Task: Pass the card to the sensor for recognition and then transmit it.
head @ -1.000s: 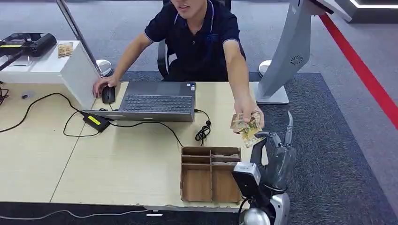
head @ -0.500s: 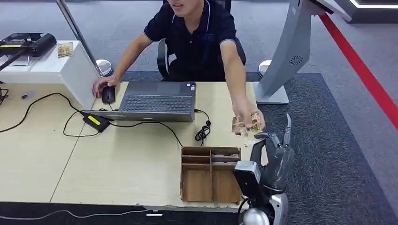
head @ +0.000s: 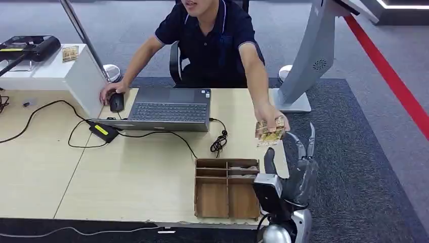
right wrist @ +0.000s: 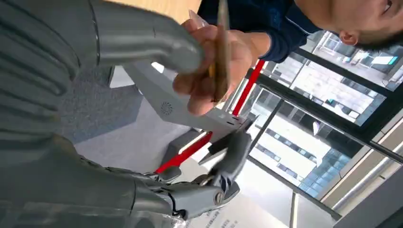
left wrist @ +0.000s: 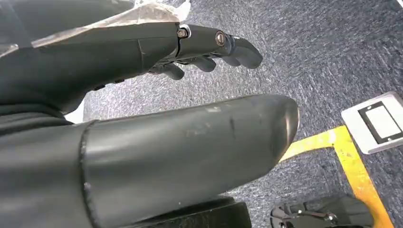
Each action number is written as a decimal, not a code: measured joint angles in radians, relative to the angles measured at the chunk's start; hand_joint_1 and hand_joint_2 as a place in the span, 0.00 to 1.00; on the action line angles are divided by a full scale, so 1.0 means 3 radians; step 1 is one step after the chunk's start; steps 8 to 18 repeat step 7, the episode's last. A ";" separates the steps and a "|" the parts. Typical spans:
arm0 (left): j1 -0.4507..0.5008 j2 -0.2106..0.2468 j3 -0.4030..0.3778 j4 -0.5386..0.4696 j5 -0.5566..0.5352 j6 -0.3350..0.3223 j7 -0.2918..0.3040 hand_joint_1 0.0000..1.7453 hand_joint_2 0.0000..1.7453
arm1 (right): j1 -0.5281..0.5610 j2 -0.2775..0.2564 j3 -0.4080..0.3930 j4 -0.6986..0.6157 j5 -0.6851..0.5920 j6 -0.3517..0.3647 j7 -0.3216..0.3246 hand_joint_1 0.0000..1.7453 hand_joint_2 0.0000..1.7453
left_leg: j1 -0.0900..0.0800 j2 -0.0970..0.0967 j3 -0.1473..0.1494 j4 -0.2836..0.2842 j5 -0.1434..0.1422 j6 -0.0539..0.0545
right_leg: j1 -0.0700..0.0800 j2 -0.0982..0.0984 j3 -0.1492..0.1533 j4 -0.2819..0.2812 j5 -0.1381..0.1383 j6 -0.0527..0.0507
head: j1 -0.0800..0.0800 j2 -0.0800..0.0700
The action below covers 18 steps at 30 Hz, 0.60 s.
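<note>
A person's hand (head: 270, 117) is holding several cards (head: 268, 133) just above the right hand (head: 296, 164), whose fingers are standing apart, probably so the cards can pass between them.

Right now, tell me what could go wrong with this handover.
The person's hand holds the cards above the right hand, whose fingers are spread and apart from them. A release now could drop cards on the table edge or carpet. Several cards together may slip.

no readable text, labels or numbers
</note>
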 joint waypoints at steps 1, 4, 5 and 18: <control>0.0000 0.0000 0.0000 0.0000 -0.0003 0.0001 0.0000 0.00 0.00 | 0.0000 -0.0001 -0.0001 0.0001 0.0005 0.0000 0.0005 0.00 1.00 | 0.0000 0.0000 0.0000 0.0000 0.0000 0.0000 | 0.0000 0.0000 0.0000 0.0000 0.0000 0.0000 | 0.0000 0.0000; 0.0000 0.0000 0.0000 0.0000 -0.0009 0.0008 0.0000 0.00 0.00 | 0.0001 -0.0001 -0.0003 0.0001 0.0006 0.0000 0.0010 0.00 1.00 | 0.0000 0.0000 0.0001 0.0000 0.0000 0.0000 | 0.0000 0.0000 0.0000 0.0000 0.0000 0.0000 | -0.0001 0.0000; 0.0001 0.0000 0.0000 0.0000 -0.0010 0.0009 0.0000 0.00 0.00 | 0.0001 -0.0001 -0.0004 0.0001 0.0006 0.0000 0.0011 0.00 1.00 | 0.0000 0.0000 0.0001 0.0000 0.0000 0.0000 | 0.0000 0.0000 0.0000 0.0000 0.0000 0.0000 | 0.0000 0.0000; 0.0001 0.0000 0.0000 0.0000 -0.0011 0.0010 0.0000 0.00 0.00 | 0.0001 -0.0001 -0.0006 0.0001 0.0006 0.0000 0.0011 0.00 1.00 | 0.0000 0.0000 0.0001 0.0000 0.0000 0.0000 | 0.0000 0.0000 0.0000 0.0000 0.0000 0.0000 | -0.0001 0.0000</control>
